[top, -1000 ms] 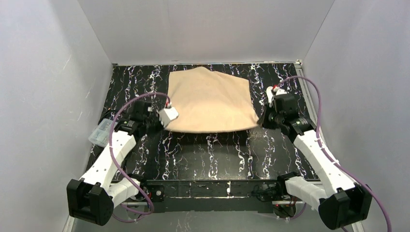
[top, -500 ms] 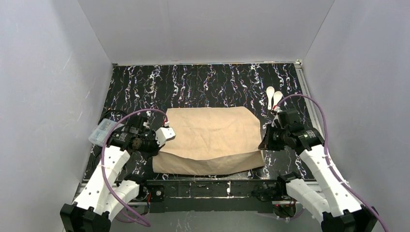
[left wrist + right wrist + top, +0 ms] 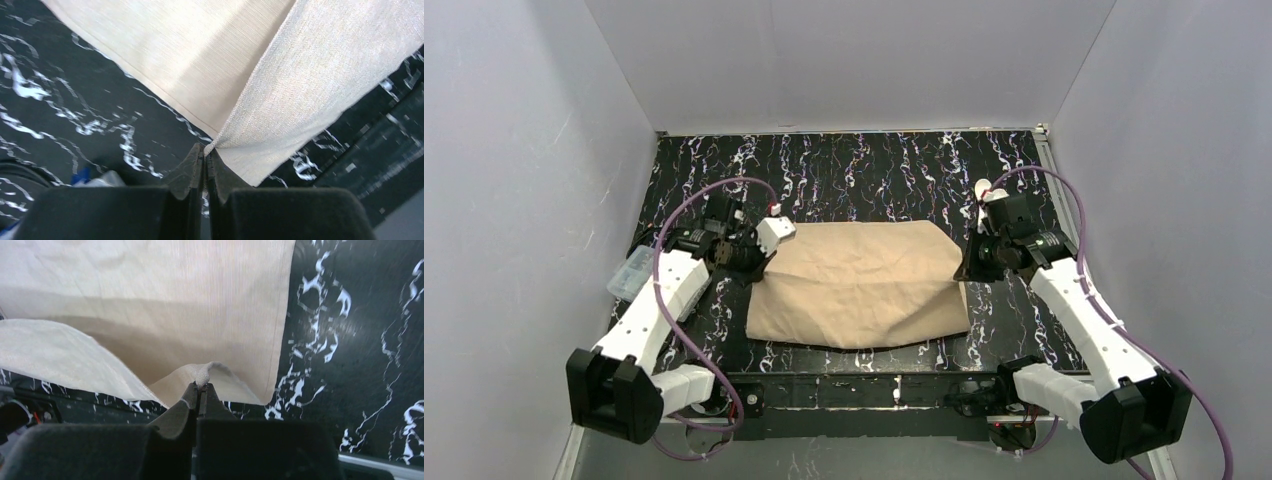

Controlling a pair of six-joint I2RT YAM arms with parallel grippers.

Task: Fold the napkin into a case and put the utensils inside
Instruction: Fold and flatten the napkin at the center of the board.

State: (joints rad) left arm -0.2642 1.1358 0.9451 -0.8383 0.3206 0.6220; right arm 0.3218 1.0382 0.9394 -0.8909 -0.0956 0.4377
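Note:
The beige napkin (image 3: 859, 285) lies doubled over on the black marbled table (image 3: 844, 170), its near edge sagging toward the front. My left gripper (image 3: 760, 262) is shut on its left corner, and in the left wrist view the cloth (image 3: 310, 75) fans out from the pinched tip at the gripper (image 3: 205, 150). My right gripper (image 3: 965, 272) is shut on the right corner; in the right wrist view a small hump of napkin (image 3: 150, 295) sits between the jaws of the gripper (image 3: 200, 386). The utensils are partly hidden behind my right arm.
A clear plastic compartment box (image 3: 631, 272) sits at the table's left edge beside my left arm, a bit of it showing as the box (image 3: 100, 178) in the left wrist view. White walls enclose the table on three sides. The metal front rail (image 3: 854, 390) runs below the napkin.
Both grippers drew the napkin from the far side down to the front edge, then moved back a little. The cloth now lies folded farther from the front rail.

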